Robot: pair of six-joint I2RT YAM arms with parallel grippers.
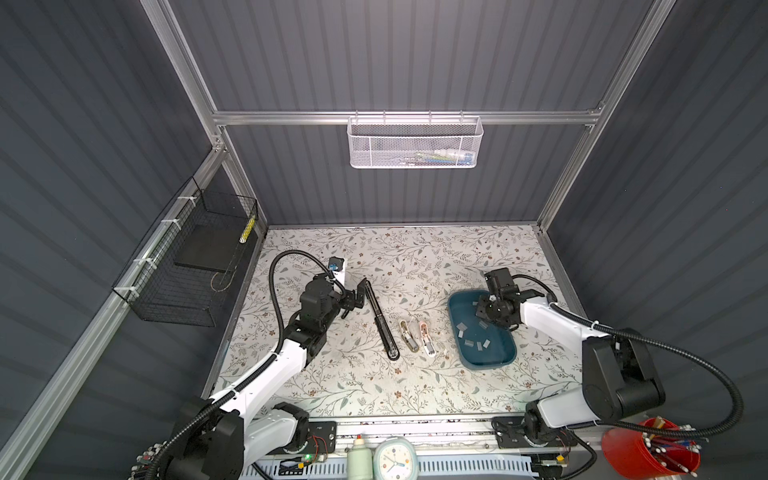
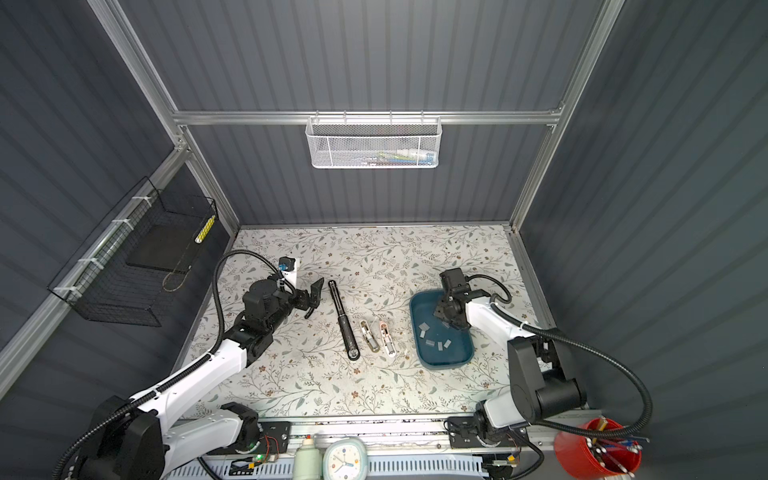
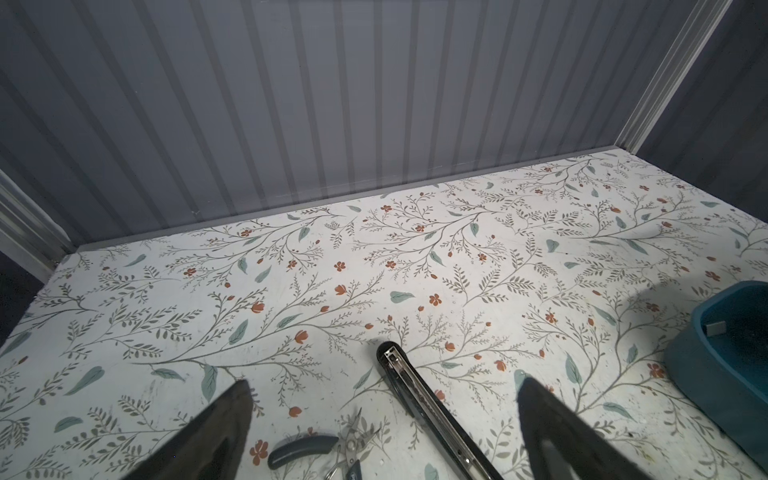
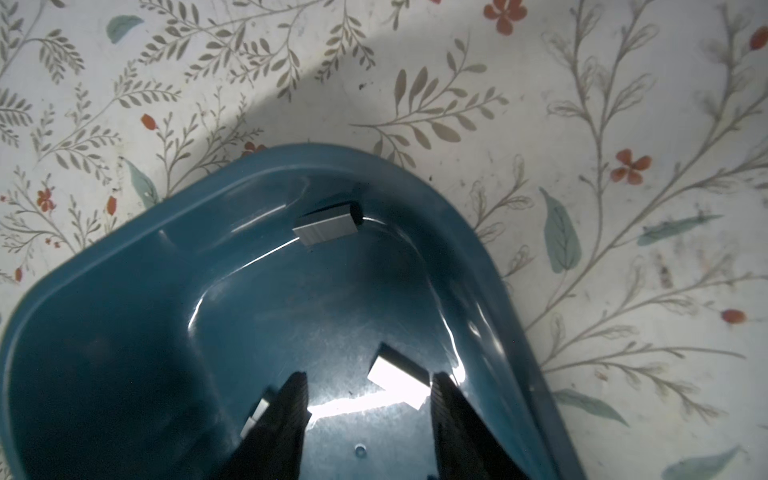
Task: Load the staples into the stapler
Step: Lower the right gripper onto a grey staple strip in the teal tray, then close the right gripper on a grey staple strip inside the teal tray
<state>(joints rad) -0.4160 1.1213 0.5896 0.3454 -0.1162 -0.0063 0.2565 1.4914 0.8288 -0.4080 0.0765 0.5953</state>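
A long black stapler point(image 1: 382, 320), opened flat with its metal channel up, lies left of centre on the flowered table; its far end point(image 3: 419, 399) shows between my left gripper's fingers. That left gripper point(image 1: 359, 293) stands wide open over that far end, holding nothing. Two small staplers, gold point(image 1: 409, 336) and pink-white point(image 1: 427, 338), lie beside it. Several grey staples point(image 1: 469, 343) are scattered in a teal tray point(image 1: 478, 365). My right gripper point(image 4: 370, 380) is down inside the tray, jaws apart; one strip point(image 4: 397, 380) lies on the floor against one finger, not pinched.
Small grey-handled pliers point(image 3: 316, 446) lie under the left gripper. A white mesh basket point(image 1: 415, 143) hangs on the back wall, a black wire basket point(image 1: 187, 266) on the left wall. A red pen cup point(image 1: 648, 453), a clock point(image 1: 395, 459) and a bottle point(image 1: 359, 457) stand along the front.
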